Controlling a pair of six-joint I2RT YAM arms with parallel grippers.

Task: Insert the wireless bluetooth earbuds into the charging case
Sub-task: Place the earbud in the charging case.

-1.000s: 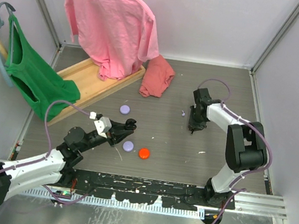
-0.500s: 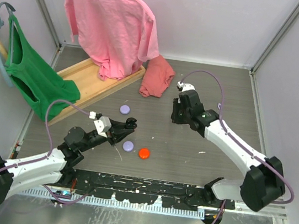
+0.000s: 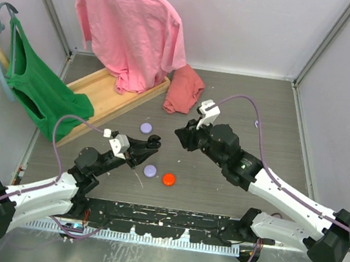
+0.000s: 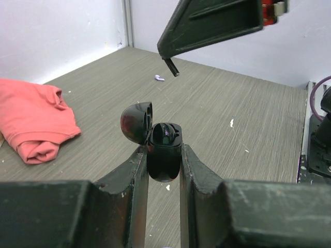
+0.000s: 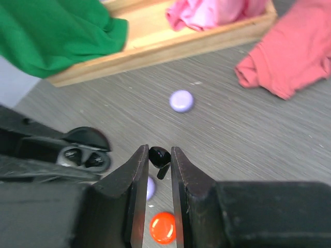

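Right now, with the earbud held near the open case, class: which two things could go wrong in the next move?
1. The small black earbud is pinched only at the tips of the right pincer; it could twist or slip on the way down.
2. The glossy black charging case is clamped in the left pincer, lid open; an off-centre push might tilt it or miss the socket.

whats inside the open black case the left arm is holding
Two round grey-rimmed wells show in the case, its lid flipped back. Their bottoms are too dark to tell if either holds an earbud. One black earbud is outside, pinched in the right fingers.
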